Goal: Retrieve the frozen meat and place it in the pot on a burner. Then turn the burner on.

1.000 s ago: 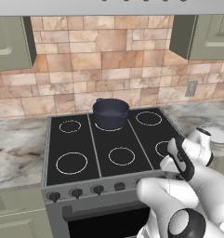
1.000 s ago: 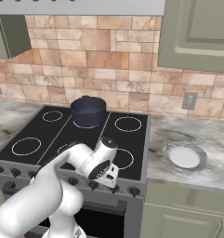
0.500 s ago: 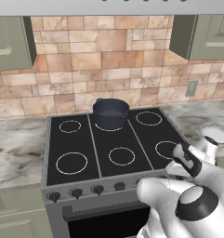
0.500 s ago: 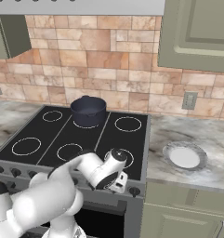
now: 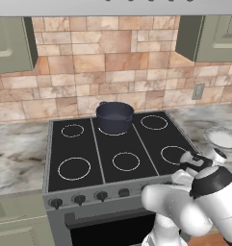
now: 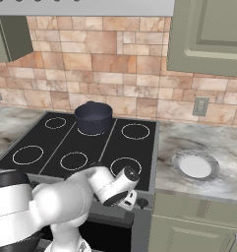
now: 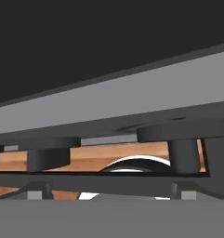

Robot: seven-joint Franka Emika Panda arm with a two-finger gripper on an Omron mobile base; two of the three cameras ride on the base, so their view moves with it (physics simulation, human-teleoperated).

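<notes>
Left base view: the pot [image 5: 115, 117] stands at the back edge of the cooktop [image 5: 83, 149], in the middle, on the rear centre burner [image 5: 112, 131] (a thin white ring just showing under its base). From this angle I cannot make out anything inside it. No frozen meat can be made out on the cooktop or the counter. The arm folds low at the cooktop's front right corner, by the knobs [image 5: 79, 199] along the front edge.

Right base view: the same pot [image 6: 93, 117] sits on the back middle ring. A plate [image 6: 195, 166] lies on the counter, well apart to the right of the cooktop. The arm's wrist hangs at the front right corner, below the glass.

Hand view: the camera looks closely along the front panel, with knobs [image 7: 53, 153] seen from the side. The gripper [image 7: 111, 193] stands spread wide with nothing between its fingers.

Judging by this, the meat is most likely already in the pot, so only turning on the burner remains.
</notes>
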